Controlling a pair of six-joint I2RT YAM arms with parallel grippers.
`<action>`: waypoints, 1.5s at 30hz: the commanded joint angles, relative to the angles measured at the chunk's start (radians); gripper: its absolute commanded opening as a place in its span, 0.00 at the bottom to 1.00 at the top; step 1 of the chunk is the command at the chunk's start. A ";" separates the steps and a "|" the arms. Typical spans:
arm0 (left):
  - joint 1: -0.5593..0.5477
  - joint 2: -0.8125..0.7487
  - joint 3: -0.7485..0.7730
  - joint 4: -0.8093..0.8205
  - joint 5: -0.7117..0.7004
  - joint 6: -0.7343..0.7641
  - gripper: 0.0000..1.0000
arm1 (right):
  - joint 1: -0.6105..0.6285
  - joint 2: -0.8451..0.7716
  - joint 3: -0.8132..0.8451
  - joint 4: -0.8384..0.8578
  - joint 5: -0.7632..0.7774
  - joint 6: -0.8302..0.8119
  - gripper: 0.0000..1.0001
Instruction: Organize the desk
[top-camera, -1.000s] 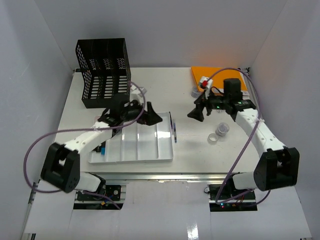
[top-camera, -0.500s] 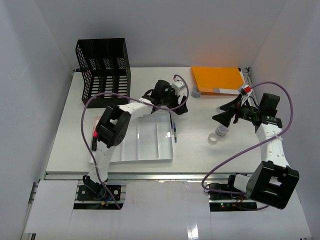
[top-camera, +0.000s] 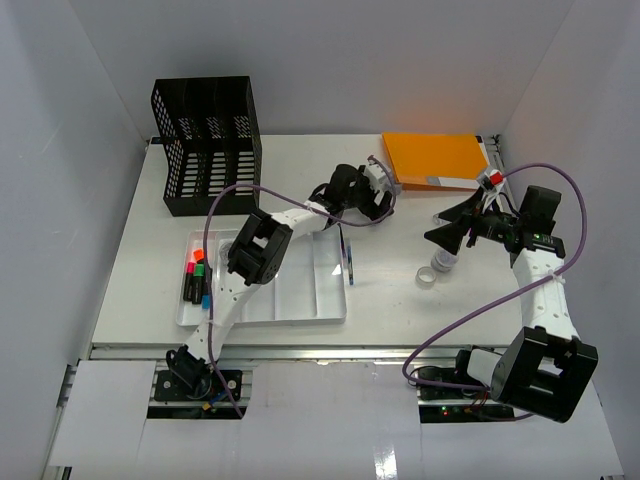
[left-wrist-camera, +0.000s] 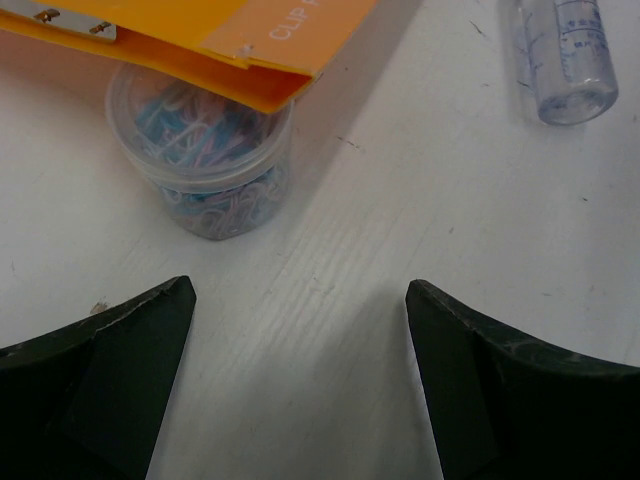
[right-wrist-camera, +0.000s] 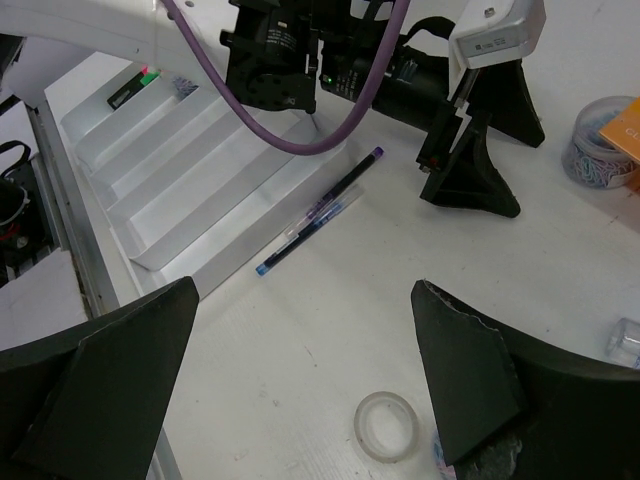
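White desk (top-camera: 400, 300) lies beneath both arms, where I see my left end effector (left-wrist-camera: 300, 300) spread apart near the paperclip jar (left-wrist-camera: 205, 170) and my right end effector (right-wrist-camera: 303, 290) likewise apart, holding nothing.

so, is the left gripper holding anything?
No: in the left wrist view the left gripper has its jaws wide apart over bare desk, and the tub of paper clips sits ahead, untouched.

Plain pale wall (top-camera: 330, 60) directly behind black mesh rack (top-camera: 205, 145); matching side walls (top-camera: 50, 150) left and far right of it. Lighting even.
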 joint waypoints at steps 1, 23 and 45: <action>-0.009 0.047 0.072 0.153 -0.058 -0.020 0.98 | -0.001 -0.016 0.003 0.031 -0.026 0.010 0.94; -0.030 0.319 0.419 0.360 -0.227 -0.183 0.97 | -0.001 -0.004 0.007 0.033 -0.040 0.021 0.94; -0.032 0.156 0.151 0.507 -0.212 -0.211 0.31 | -0.001 -0.004 0.002 0.033 -0.023 0.015 0.93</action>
